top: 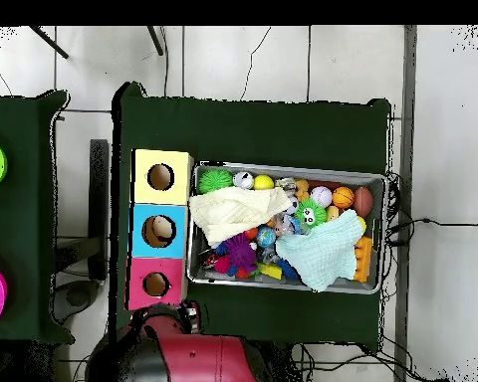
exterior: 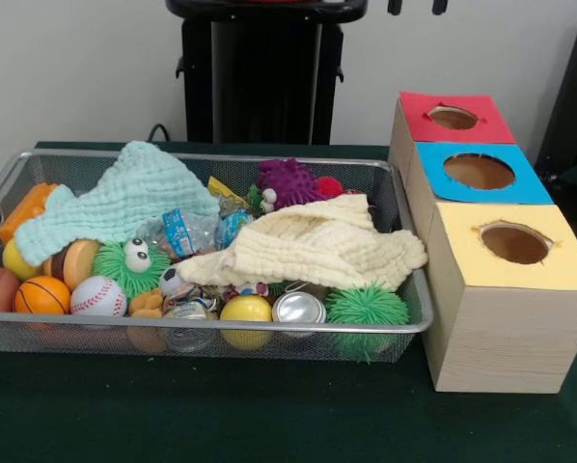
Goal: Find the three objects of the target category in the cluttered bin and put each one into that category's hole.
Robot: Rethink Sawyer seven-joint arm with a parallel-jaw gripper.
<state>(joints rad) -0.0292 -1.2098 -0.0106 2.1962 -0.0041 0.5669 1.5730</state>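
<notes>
Three wooden boxes stand in a row at the right of the front view, each with a round hole in a coloured top: the red-topped box (exterior: 424, 106) farthest, the blue-topped box (exterior: 433, 166) in the middle, and the yellow-topped box (exterior: 462, 246) nearest. The task sentence does not name the target category, so which hole applies cannot be told.

Candidates lie in the wire-mesh metal bin (exterior: 76, 154), just left of the boxes, with its long axis running left to right. Along its near edge sit a white baseball (exterior: 98, 296), a small orange basketball (exterior: 41, 294), a yellow ball (exterior: 246, 309), a silver can (exterior: 298, 309) and a green spiky ball (exterior: 366, 307). A purple spiky toy (exterior: 288, 181) lies by the far rim. A mint-green muslin cloth (exterior: 124, 198) and a cream muslin cloth (exterior: 317, 246) cover much of the rest.

Only the tips of the robot's gripper (exterior: 417, 7) show, at the top edge above the far red-topped box. They stand apart with bare wall between them and hold nothing. The contents of the bin therefore lie down, nearer and to the left of it, so the reach probably has to travel leftward along the bin's length, and a cloth may need shifting first.
</notes>
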